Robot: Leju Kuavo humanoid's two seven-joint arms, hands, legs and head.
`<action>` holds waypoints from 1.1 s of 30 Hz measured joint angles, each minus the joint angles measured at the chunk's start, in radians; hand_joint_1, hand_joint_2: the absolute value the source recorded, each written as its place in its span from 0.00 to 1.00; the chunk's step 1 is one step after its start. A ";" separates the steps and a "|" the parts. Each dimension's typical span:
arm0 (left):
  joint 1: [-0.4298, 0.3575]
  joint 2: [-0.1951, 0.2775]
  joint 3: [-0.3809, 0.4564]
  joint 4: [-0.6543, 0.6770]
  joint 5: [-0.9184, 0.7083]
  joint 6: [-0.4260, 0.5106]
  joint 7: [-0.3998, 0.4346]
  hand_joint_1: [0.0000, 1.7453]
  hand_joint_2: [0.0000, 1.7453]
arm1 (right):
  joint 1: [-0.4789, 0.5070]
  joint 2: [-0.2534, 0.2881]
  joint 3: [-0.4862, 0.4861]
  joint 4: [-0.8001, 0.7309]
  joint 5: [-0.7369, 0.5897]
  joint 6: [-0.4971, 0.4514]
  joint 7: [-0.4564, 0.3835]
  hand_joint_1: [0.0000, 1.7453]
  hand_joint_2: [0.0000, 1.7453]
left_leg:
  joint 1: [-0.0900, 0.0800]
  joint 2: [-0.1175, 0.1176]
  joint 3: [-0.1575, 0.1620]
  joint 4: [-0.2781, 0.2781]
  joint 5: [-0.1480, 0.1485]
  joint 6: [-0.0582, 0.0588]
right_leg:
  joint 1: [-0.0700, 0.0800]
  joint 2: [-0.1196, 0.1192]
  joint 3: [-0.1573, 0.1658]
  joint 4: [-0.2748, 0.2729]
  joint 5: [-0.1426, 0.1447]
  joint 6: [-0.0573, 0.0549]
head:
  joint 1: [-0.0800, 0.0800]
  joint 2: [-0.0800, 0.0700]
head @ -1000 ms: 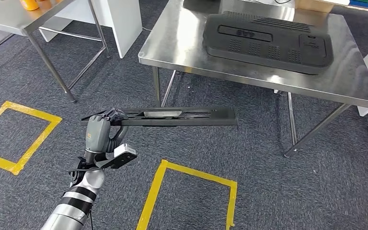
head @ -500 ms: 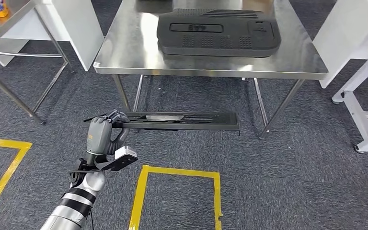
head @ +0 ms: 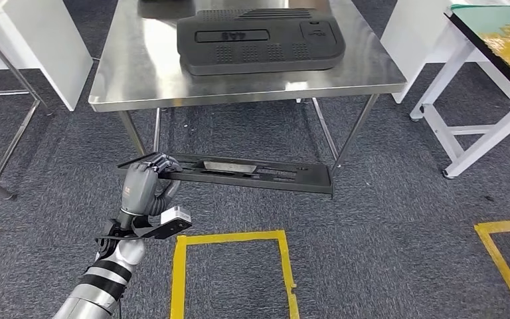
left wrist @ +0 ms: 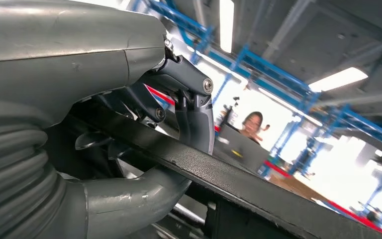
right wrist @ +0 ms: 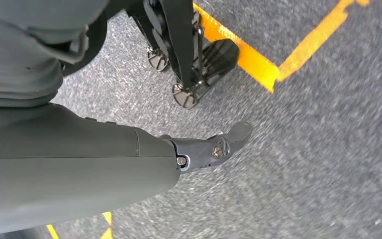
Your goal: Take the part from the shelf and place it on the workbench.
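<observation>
A long, flat black part [head: 252,173] with slots hangs level above the carpet, in front of the steel workbench [head: 133,80]. My left hand [head: 145,188] grips its left end, fingers curled over the top edge. The left wrist view shows the part [left wrist: 258,194] as a dark bar running out from under the fingers [left wrist: 194,114], with the thumb beneath it. A large black moulded panel [head: 259,40] lies on the workbench top. My right hand [right wrist: 129,154] hangs over the grey carpet and holds nothing, its fingers [right wrist: 219,144] stretched out.
A white-framed table [head: 478,126] with a green top stands at the right. A white cabinet [head: 33,46] and another steel table's leg [head: 13,133] are at the left. Yellow tape squares [head: 232,239] mark the carpet. A person [left wrist: 252,124] stands far off.
The camera has swung round, so the workbench now sits centred ahead and the white table has come in at the right. My left hand still holds the part the same way.
</observation>
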 joint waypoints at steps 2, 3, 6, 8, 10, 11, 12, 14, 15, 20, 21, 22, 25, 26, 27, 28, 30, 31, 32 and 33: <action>0.001 0.000 0.000 0.000 0.000 0.000 -0.001 1.00 1.00 | 0.001 -0.001 0.000 0.000 0.002 0.001 -0.003 0.00 0.00 | -0.001 0.021 0.001 0.000 -0.002 -0.001 | -0.001 -0.006 0.035 -0.063 0.028 0.014 | 0.000 0.000; 0.000 0.000 0.000 0.000 0.001 0.000 -0.001 1.00 1.00 | 0.001 -0.001 -0.001 -0.001 0.004 0.004 -0.007 0.00 0.00 | -0.001 0.029 0.002 0.000 -0.003 -0.003 | -0.001 -0.014 0.080 -0.142 0.053 0.019 | 0.000 0.000; -0.004 0.000 -0.002 -0.001 0.011 0.000 0.000 1.00 1.00 | 0.000 -0.001 -0.001 -0.002 0.012 0.018 -0.012 0.00 0.00 | -0.009 0.044 0.006 -0.001 -0.008 -0.017 | 0.007 -0.031 0.168 -0.286 0.093 0.011 | -0.001 0.000; -0.008 0.001 -0.008 0.000 0.025 0.000 0.001 1.00 1.00 | 0.001 -0.002 -0.001 -0.002 0.012 0.021 -0.009 0.00 0.00 | -0.011 0.049 0.011 -0.005 -0.006 -0.028 | 0.011 -0.025 0.168 -0.289 0.096 -0.002 | -0.002 0.000; -0.014 0.005 -0.017 -0.001 0.040 0.000 0.005 1.00 1.00 | 0.001 -0.001 -0.001 -0.002 0.013 0.022 -0.006 0.00 0.00 | -0.008 0.031 0.005 0.008 -0.018 -0.038 | 0.003 -0.021 0.171 -0.293 0.098 -0.014 | -0.004 0.000; -0.017 0.008 -0.022 -0.002 0.046 0.000 0.007 1.00 1.00 | 0.000 0.000 -0.001 -0.002 0.014 0.023 -0.004 0.00 0.00 | -0.006 0.013 -0.010 0.041 -0.040 -0.041 | -0.002 -0.019 0.174 -0.296 0.098 -0.023 | -0.006 0.000; -0.019 0.012 -0.027 -0.003 0.052 0.000 0.011 1.00 1.00 | -0.002 0.000 -0.001 -0.002 0.015 0.023 -0.002 0.00 0.00 | -0.005 -0.006 -0.035 0.095 -0.070 -0.044 | -0.004 -0.016 0.176 -0.297 0.098 -0.031 | -0.009 0.000; -0.020 0.021 -0.037 -0.005 0.065 0.000 0.021 1.00 1.00 | -0.005 0.000 -0.001 -0.002 0.018 0.024 0.001 0.00 0.00 | -0.005 -0.026 -0.102 0.226 -0.126 -0.047 | -0.001 -0.010 0.178 -0.297 0.096 -0.040 | -0.012 0.000; -0.020 0.025 -0.042 -0.005 0.070 0.000 0.026 1.00 1.00 | -0.006 0.000 -0.001 -0.002 0.018 0.024 0.002 0.00 0.00 | -0.004 -0.029 -0.125 0.266 -0.133 -0.048 | 0.000 -0.005 0.180 -0.296 0.095 -0.040 | -0.012 0.000; -0.028 0.041 -0.059 -0.012 0.081 0.000 0.036 1.00 1.00 | -0.006 0.003 -0.002 -0.002 0.022 0.024 0.006 0.00 0.00 | 0.003 -0.033 -0.036 0.053 0.004 -0.047 | 0.004 0.021 0.186 -0.285 0.085 -0.031 | -0.012 0.000; -0.032 0.043 -0.061 -0.014 0.084 0.000 0.038 1.00 1.00 | -0.006 0.003 -0.002 -0.002 0.024 0.023 0.007 0.00 0.00 | 0.002 -0.035 -0.023 0.024 0.011 -0.044 | 0.006 0.023 0.184 -0.282 0.083 -0.026 | -0.011 0.000; -0.036 0.044 -0.064 -0.016 0.087 0.000 0.041 1.00 1.00 | -0.006 0.003 -0.002 -0.002 0.026 0.022 0.008 0.00 0.00 | -0.001 -0.037 -0.020 0.015 0.009 -0.040 | 0.008 0.024 0.181 -0.283 0.084 -0.021 | -0.011 0.000; -0.053 0.047 -0.068 -0.019 0.092 0.000 0.048 1.00 1.00 | -0.005 0.003 -0.002 -0.002 0.032 0.020 0.012 0.00 0.00 | -0.004 -0.037 -0.023 0.010 0.016 -0.031 | 0.005 0.024 0.180 -0.288 0.088 -0.025 | -0.010 0.000; -0.060 0.048 -0.069 -0.020 0.092 0.000 0.051 1.00 1.00 | -0.006 0.003 -0.002 -0.002 0.035 0.019 0.013 0.00 0.00 | -0.004 -0.038 -0.023 0.009 0.017 -0.030 | 0.005 0.024 0.181 -0.290 0.089 -0.028 | -0.010 0.000; -0.067 0.048 -0.070 -0.020 0.092 0.000 0.053 1.00 1.00 | -0.007 0.003 -0.002 -0.002 0.037 0.019 0.014 0.00 0.00 | -0.005 -0.039 -0.023 0.009 0.017 -0.029 | 0.005 0.023 0.182 -0.293 0.090 -0.027 | -0.010 0.000; -0.075 0.049 -0.070 -0.020 0.092 0.000 0.055 1.00 1.00 | -0.008 0.004 -0.002 -0.002 0.039 0.019 0.015 0.00 0.00 | -0.007 -0.041 -0.024 0.009 0.017 -0.028 | 0.004 0.023 0.184 -0.297 0.091 -0.025 | -0.010 0.000; -0.091 0.050 -0.070 -0.022 0.092 0.000 0.059 1.00 1.00 | -0.010 0.004 -0.002 -0.002 0.043 0.019 0.017 0.00 0.00 | -0.011 -0.042 -0.024 0.010 0.017 -0.023 | 0.001 0.022 0.186 -0.301 0.094 -0.021 | -0.010 0.000; -0.099 0.050 -0.072 -0.023 0.092 0.000 0.062 1.00 1.00 | -0.011 0.004 -0.002 -0.002 0.045 0.019 0.018 0.00 0.00 | -0.012 -0.042 -0.025 0.010 0.017 -0.021 | 0.000 0.022 0.186 -0.302 0.095 -0.018 | -0.010 0.000; -0.107 0.050 -0.073 -0.025 0.093 0.000 0.066 1.00 1.00 | -0.012 0.004 -0.002 -0.002 0.048 0.018 0.020 0.00 0.00 | -0.014 -0.042 -0.025 0.010 0.016 -0.018 | -0.002 0.022 0.186 -0.303 0.095 -0.015 | -0.010 0.000; -0.116 0.050 -0.076 -0.025 0.093 0.000 0.072 1.00 1.00 | -0.013 0.004 -0.002 -0.002 0.050 0.018 0.021 0.00 0.00 | -0.016 -0.042 -0.026 0.011 0.016 -0.015 | -0.003 0.022 0.186 -0.304 0.096 -0.011 | -0.011 0.000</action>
